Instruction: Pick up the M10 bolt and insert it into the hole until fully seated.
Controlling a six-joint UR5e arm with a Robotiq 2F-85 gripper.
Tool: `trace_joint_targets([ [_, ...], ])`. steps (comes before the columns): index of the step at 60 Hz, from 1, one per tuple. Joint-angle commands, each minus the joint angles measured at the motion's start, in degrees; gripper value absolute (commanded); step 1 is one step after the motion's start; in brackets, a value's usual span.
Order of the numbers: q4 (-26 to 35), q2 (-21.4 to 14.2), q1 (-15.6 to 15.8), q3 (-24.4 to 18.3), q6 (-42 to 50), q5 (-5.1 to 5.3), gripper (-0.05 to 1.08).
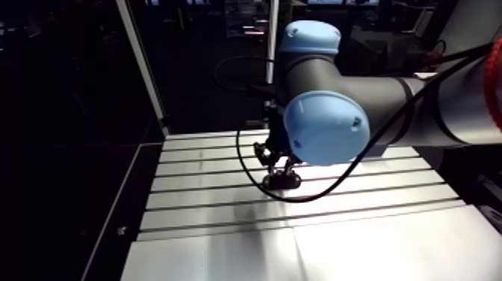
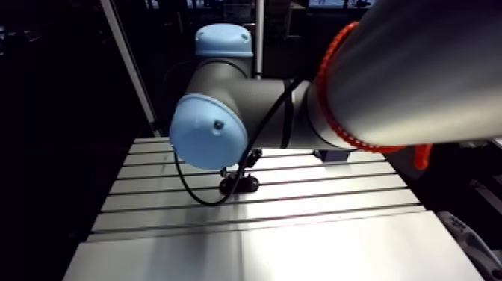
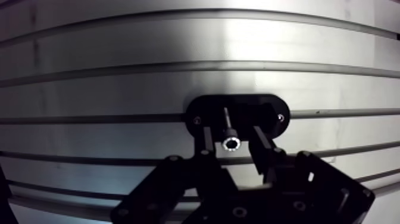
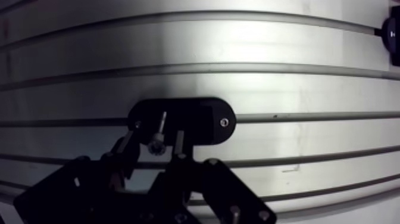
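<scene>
Low over table (image 3: 178, 42), gripper (image 3: 230, 134) sits at black plate (image 3: 262, 107). Bolt (image 3: 230, 142) stands up on plate, between fingers (image 3: 259, 143). Fingers spread, gap each side, no pinch. Likely grab step. Next: squeeze bolt evenly, lift straight, no tipping.

Silver bolt (image 3: 228, 134), black oval block (image 3: 262, 107) (matte), grey slotted table (image 3: 178, 42)

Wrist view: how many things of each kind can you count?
Bolt: 1
Black oval plate: 1
Plate screws: 2
Fingers: 2
Half-seen black piece: 1
Total: 7
</scene>
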Motion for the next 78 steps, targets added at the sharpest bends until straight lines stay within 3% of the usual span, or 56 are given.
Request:
trace_joint_targets([
  [1,0.01,-0.02,0.0,0.01,-0.05,-0.01,0.56],
  [35,0.18,0.31,0.0,0.1,-0.06,-0.01,0.59],
  [78,0.18,0.33,0.0,0.1,-0.05,0.08,0.73],
])
